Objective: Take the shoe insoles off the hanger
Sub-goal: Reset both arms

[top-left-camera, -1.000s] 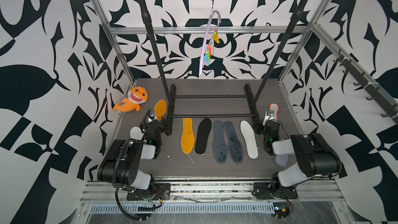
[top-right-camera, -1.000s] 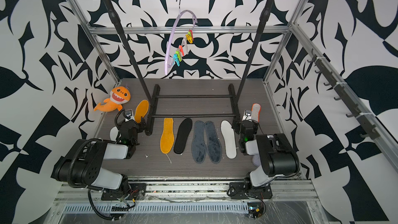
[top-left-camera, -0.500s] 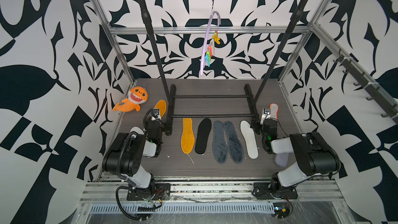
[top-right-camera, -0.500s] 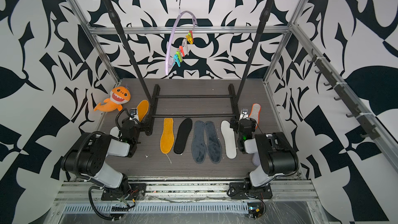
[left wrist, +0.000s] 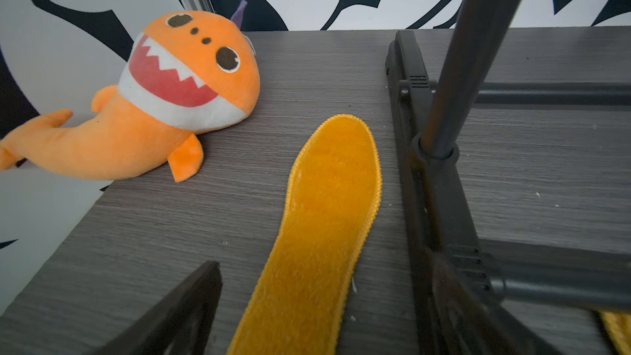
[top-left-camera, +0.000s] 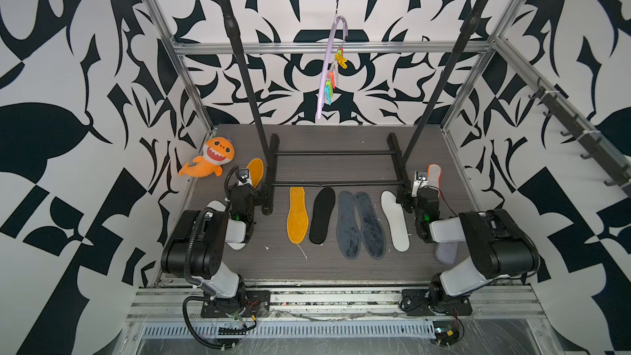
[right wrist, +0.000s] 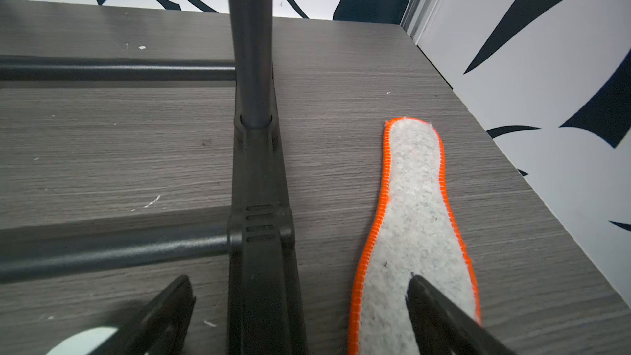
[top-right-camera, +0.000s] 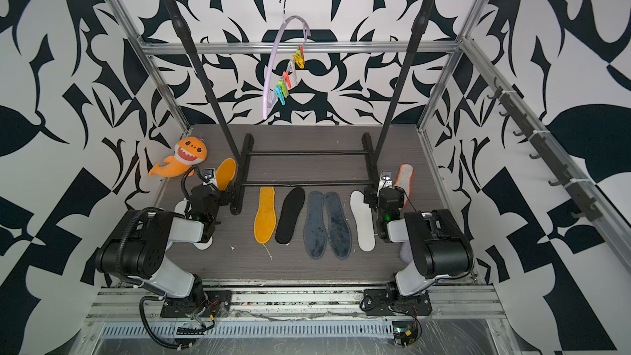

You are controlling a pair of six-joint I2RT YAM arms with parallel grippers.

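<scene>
Orange plush shark [top-left-camera: 210, 162] lies far left. I see my left gripper [left wrist: 324, 268] spread wide above an orange insole [left wrist: 327, 216]. The shoe insoles [top-left-camera: 345, 223] lie flat on the floor below the hanger [top-left-camera: 327, 66]. My right gripper [right wrist: 298, 280] is spread wide astride the rail foot [right wrist: 259, 268], beside the grey insole [right wrist: 413, 216].

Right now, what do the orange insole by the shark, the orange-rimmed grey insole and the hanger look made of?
Orange insole: plush, fleece-like fabric with a fuzzy nap and a stitched edge.
Grey insole: felt-like, with matted fibres and orange overlock stitching round the rim.
Hanger: looks like smooth pale lilac plastic with a thin metal hook; too small to be sure.
</scene>
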